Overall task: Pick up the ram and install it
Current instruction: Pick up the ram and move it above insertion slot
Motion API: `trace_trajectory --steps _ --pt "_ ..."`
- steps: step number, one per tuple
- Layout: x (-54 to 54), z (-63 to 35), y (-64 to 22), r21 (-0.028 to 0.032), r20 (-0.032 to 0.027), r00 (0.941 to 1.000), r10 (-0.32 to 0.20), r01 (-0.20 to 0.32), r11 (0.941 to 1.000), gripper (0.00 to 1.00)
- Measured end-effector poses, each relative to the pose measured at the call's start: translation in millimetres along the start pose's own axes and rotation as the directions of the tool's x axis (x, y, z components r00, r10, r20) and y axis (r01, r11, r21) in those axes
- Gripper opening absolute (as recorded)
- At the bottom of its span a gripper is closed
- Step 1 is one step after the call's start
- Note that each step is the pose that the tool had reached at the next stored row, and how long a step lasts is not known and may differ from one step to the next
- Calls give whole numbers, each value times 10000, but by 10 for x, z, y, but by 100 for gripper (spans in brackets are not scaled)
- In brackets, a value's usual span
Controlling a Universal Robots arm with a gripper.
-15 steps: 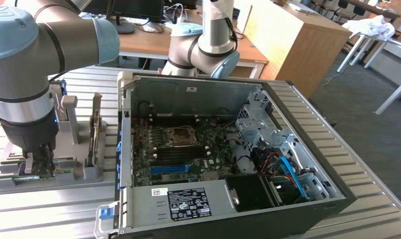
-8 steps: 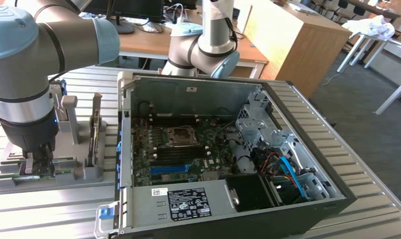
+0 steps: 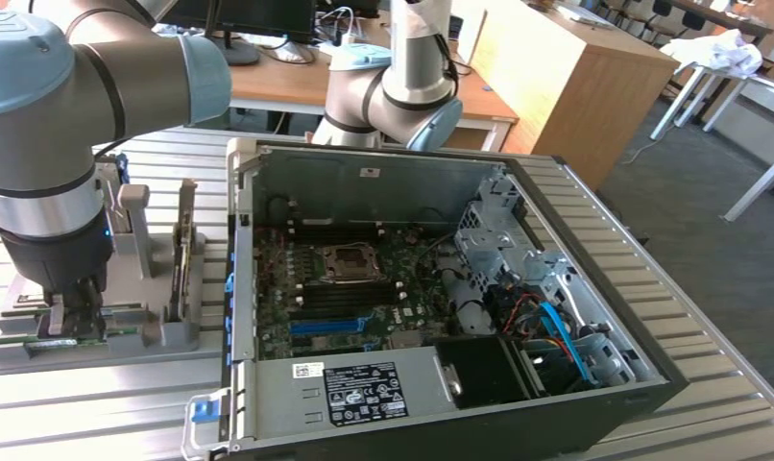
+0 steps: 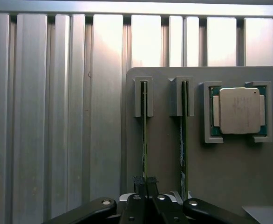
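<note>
One ram (image 4: 144, 135) stands on edge in a slot of the grey holder (image 4: 164, 149), seen as a thin dark green strip. My gripper (image 4: 145, 181) is down over its middle, and the two black fingertips (image 4: 139, 181) are pinched together on the stick's top edge. A second ram (image 4: 183, 140) stands in the parallel slot beside it, untouched. In the exterior view the gripper (image 3: 73, 322) hangs low over the holder (image 3: 169, 331) at the exterior view's left, beside the open computer case (image 3: 361, 182) with its motherboard slots (image 3: 342, 293).
A square silver CPU chip (image 4: 239, 110) lies in a pocket of the holder next to the second stick. The case's raised wall (image 3: 240, 250) stands between the holder and the motherboard. The power supply (image 3: 361, 389) fills the case's near end. The ribbed metal table (image 4: 43, 116) surrounds the holder.
</note>
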State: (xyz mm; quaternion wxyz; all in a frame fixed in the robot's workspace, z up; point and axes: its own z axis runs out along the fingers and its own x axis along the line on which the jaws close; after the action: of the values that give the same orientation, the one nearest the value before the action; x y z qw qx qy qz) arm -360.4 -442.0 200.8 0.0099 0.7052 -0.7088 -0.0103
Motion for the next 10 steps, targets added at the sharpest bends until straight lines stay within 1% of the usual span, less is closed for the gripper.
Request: trace_trajectory --steps 4,10 --pt "0 -8 1 0 0 10000 1 -1 10000 11" --pt "0 -72 2 0 0 10000 0 0 10000 11"
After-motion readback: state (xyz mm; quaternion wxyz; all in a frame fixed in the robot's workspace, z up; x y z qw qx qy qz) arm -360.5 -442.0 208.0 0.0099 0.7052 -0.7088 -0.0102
